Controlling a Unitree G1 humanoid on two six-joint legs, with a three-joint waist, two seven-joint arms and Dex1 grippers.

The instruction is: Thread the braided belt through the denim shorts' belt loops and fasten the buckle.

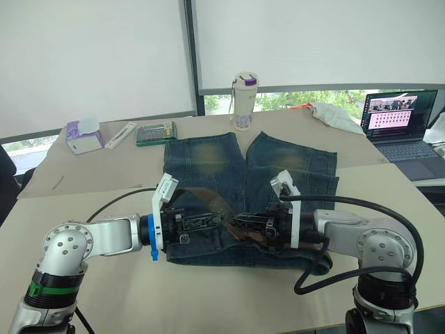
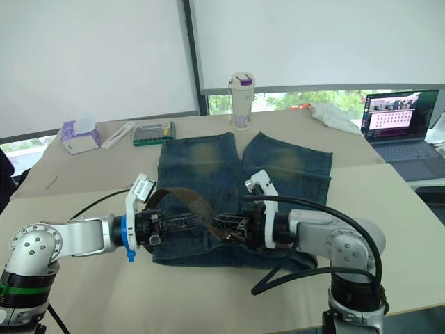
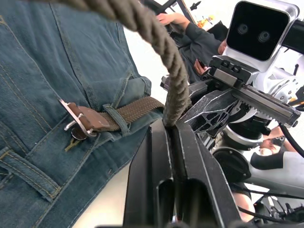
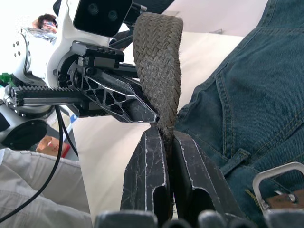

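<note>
Braided belt (image 3: 142, 108) pinched between both tools, no legible writing.

Shorts: we see the denim shorts (image 2: 240, 177) lying flat on the table (image 2: 389, 209), waistband toward us, legs pointing at the window.
Belt: the braided belt (image 2: 197, 203) arcs up over the waistband between our two grippers.
Left gripper: our left gripper (image 2: 201, 223) meets the belt from the left, fingers closed on it.
Right gripper: our right gripper (image 2: 217, 224) faces it, just beside, also pinching the strap.
Far edge: we note a bottle (image 2: 241, 101), a tissue box (image 2: 76, 136) and a laptop (image 2: 403, 125).
</note>
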